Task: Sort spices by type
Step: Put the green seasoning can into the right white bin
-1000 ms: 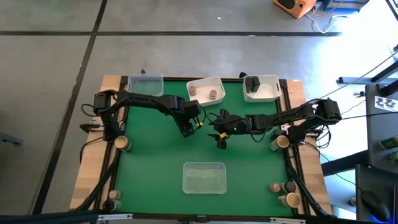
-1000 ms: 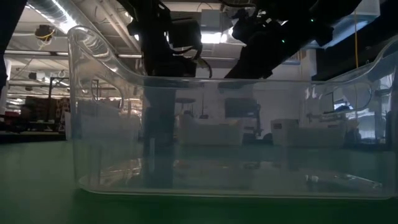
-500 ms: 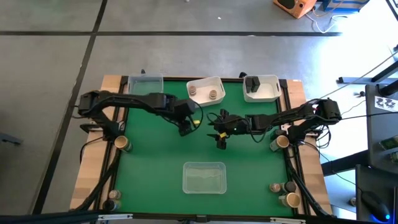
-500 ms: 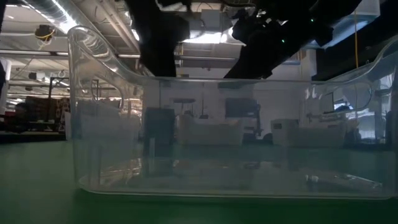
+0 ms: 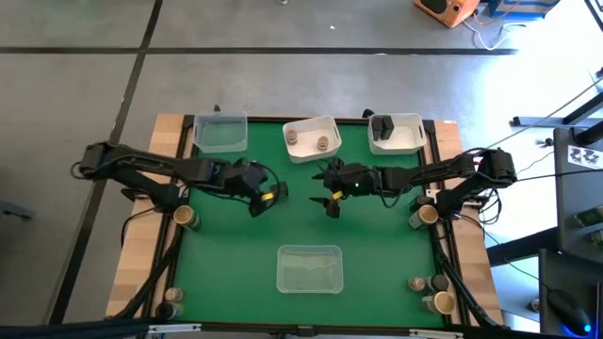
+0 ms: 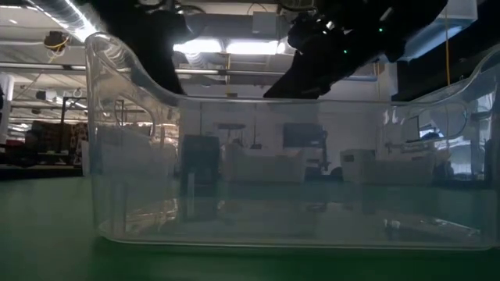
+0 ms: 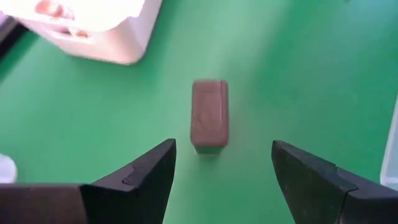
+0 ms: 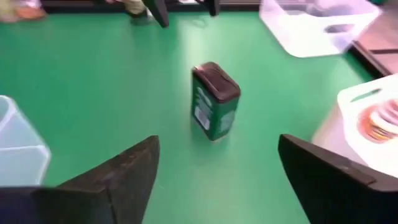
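Note:
A small spice tin with a green body and a brown lid point(image 7: 209, 115) point(image 8: 216, 102) stands upright on its base on the green mat, near the table's middle. It shows dimly through the clear tray in the low view point(image 6: 193, 168). My left gripper point(image 7: 224, 149) point(image 5: 256, 201) is open, to the tin's left and clear of it. My right gripper point(image 8: 217, 146) point(image 5: 330, 200) is open too, to the tin's right, and faces it with a gap between. Neither gripper touches anything.
At the far edge stand a clear tray point(image 5: 220, 132), a white tray point(image 5: 330, 127) with two round jars, and a white tray point(image 5: 411, 139) with two dark tins. A clear tray point(image 5: 309, 268) sits near the front. Jars stand on the mat along its left and right edges.
My left gripper has drawn back from the table's middle toward the left edge and, in the low view, has risen away from the tin. The tin stays standing where the gripper was. My right gripper has shifted slightly toward the far edge.

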